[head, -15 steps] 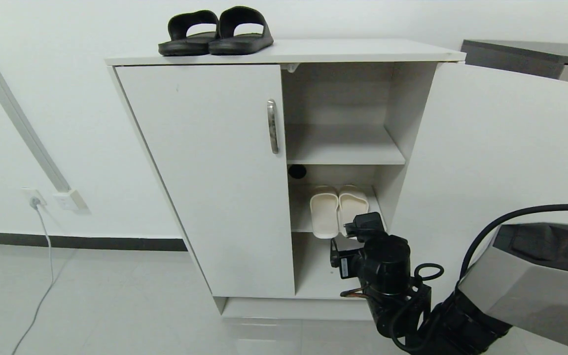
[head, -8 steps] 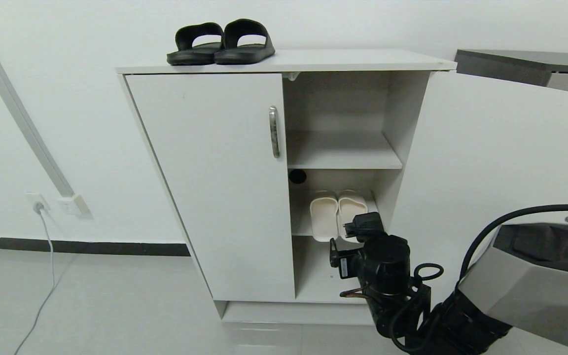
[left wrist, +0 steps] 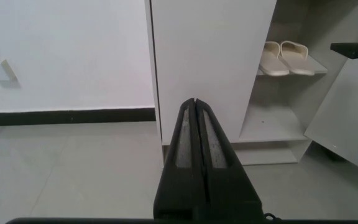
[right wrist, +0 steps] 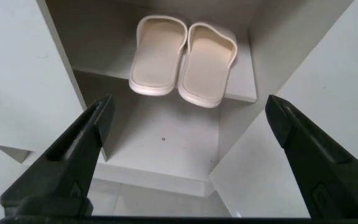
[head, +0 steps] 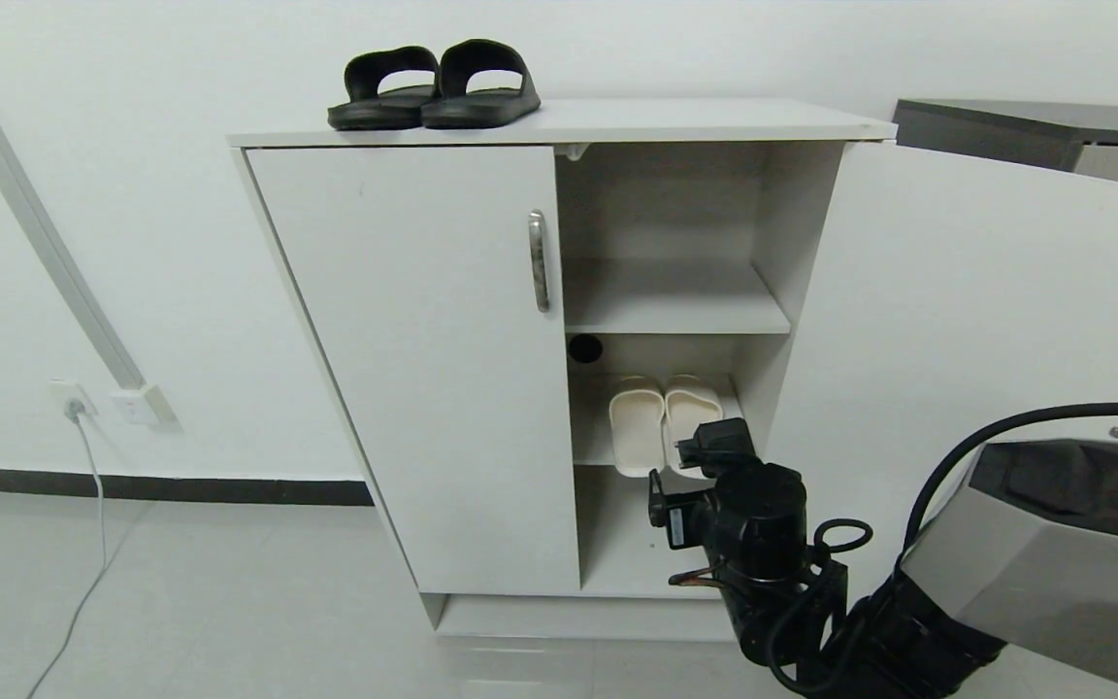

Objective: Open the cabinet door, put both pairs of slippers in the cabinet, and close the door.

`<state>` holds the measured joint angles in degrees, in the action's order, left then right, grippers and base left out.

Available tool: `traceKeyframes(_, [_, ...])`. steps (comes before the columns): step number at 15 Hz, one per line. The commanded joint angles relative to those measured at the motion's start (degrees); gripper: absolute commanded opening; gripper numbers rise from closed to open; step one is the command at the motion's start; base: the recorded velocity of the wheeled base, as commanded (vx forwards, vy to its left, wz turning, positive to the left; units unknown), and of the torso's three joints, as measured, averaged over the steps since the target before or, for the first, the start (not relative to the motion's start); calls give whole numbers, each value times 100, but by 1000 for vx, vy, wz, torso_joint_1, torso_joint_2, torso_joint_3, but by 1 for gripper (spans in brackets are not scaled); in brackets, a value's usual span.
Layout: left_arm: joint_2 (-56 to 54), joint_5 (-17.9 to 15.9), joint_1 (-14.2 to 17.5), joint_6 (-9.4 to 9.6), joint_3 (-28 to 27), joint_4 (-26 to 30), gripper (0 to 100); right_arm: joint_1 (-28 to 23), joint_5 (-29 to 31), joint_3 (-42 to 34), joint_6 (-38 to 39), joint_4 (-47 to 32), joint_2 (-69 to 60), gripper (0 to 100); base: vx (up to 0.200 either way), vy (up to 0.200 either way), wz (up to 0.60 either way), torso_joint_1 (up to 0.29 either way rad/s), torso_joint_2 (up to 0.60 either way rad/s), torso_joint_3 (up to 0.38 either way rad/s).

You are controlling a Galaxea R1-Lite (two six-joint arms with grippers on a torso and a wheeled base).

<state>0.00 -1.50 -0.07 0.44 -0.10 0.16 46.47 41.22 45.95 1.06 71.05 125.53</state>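
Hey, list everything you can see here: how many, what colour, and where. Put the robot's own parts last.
black slippers: one pair, black, on top of the cabinet, toward its left end
cream slippers: one pair, cream, side by side on the middle shelf inside
cabinet: one, white, against the wall
left door: one, white, closed
handle: one, metal, on the left door's inner edge
right door: one, white, swung open
wall socket: one, white, low on the wall left of the cabinet
cable: one, grey, from the socket down to the floor
left gripper: one, black, fingers shut, facing the closed door
right gripper: one, black, fingers open, before the cream slippers
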Motion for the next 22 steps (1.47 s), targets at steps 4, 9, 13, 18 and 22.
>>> traceKeyframes(4, [9, 1, -1, 0, 1, 2, 0, 2, 0, -7, -1, 14, 7, 100, 0, 200, 0, 5, 6, 4])
traceKeyframes(9, [9, 1, -1, 0, 1, 2, 0, 2, 0, -16, -1, 23, 7, 100, 0, 200, 0, 1, 0, 8])
traceKeyframes(13, [9, 1, -1, 0, 1, 2, 0, 11, -8, -42, -1, 32, 16, 100, 0, 200, 0, 2, 0, 4])
traceKeyframes(18, [9, 1, -1, 0, 1, 2, 0, 20, -61, -121, 8, 120, 7, 100, 0, 120, 0, 0, 1, 0])
traceKeyframes(22, [9, 1, -1, -9, 1, 2, 0, 20, -457, -314, 8, 419, 16, 100, 0, 0, 0, 0, 0, 0])
